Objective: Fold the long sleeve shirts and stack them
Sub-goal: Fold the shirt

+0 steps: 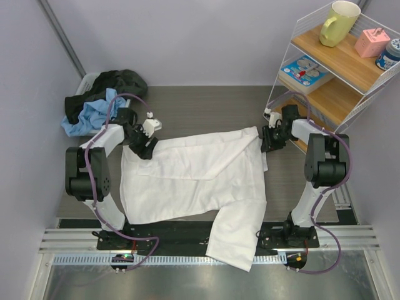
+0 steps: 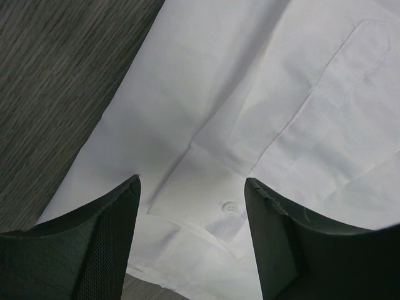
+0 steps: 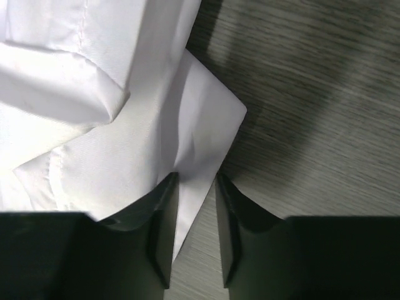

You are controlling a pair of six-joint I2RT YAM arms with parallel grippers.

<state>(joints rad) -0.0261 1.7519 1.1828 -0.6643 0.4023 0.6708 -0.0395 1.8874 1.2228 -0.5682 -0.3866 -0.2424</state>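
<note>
Shirt: white, spread flat across the middle of the table, with its long side running left to right. One sleeve runs off the near edge and hangs over the rail, right of centre. The far-right part of the cloth is bunched into soft folds.

Left gripper: at the shirt's far-left corner, low over the cloth. In the left wrist view its fingers stand spread wide, one on each side of a cuff with a small button. The cuff lies flat on the white fabric. Nothing is pinched, and I cannot tell whether the fingertips touch the cloth. Bare tabletop shows to the left of the shirt's edge in this view.

Right gripper: at the shirt's far-right corner, near the foot of the shelf. In the right wrist view its fingers are close together but not pressed shut. A pointed corner of the shirt runs down into the narrow gap between them. The cloth sits against the left finger, and a strip of tabletop shows between it and the right finger. The jaws have not closed on it. A thicker fold of the shirt lies in the upper left of this view.

Other items: a pile of dark and blue garments sits in a bin at the far-left corner of the table. The shelf at far right holds a yellow-green mug and a pink box on its top board.
</note>
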